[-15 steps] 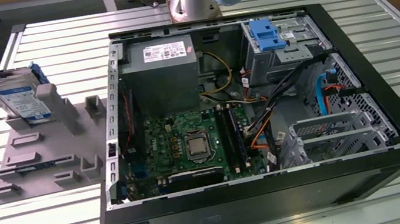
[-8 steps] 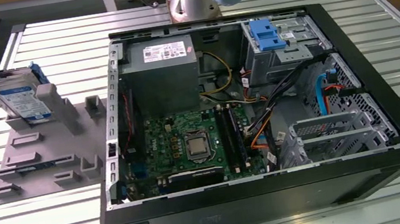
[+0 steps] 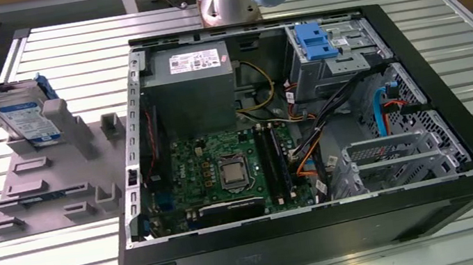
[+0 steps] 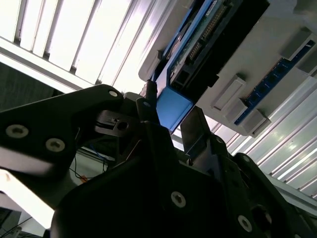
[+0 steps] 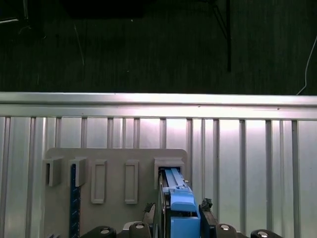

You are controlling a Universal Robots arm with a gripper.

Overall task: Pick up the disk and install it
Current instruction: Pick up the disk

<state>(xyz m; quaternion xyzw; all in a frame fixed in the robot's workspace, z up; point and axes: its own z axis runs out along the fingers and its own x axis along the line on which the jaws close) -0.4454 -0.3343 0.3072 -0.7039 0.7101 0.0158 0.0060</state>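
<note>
Table (image 3: 229,17): under the case (image 3: 326,231) and everything else.
Holder (image 3: 47,182): on the table, just beside the case, on the exterior view's left.
Disk (image 3: 26,120): on edge in the holder's far slot, level with the case's far end and apart from the case.
Arm base (image 3: 231,0): behind the case's far wall.
Power supply (image 3: 187,83): inside the case, far corner, exterior view's left.
Board (image 3: 223,169): inside the case, in front of the power supply.
Bay (image 3: 347,52): inside the case, far corner, exterior view's right.
Latch (image 3: 312,40): on the bay.
Cables (image 3: 320,127): inside the case, between board and bay.
Cage (image 3: 400,161): inside the case, near corner, exterior view's right.
</note>
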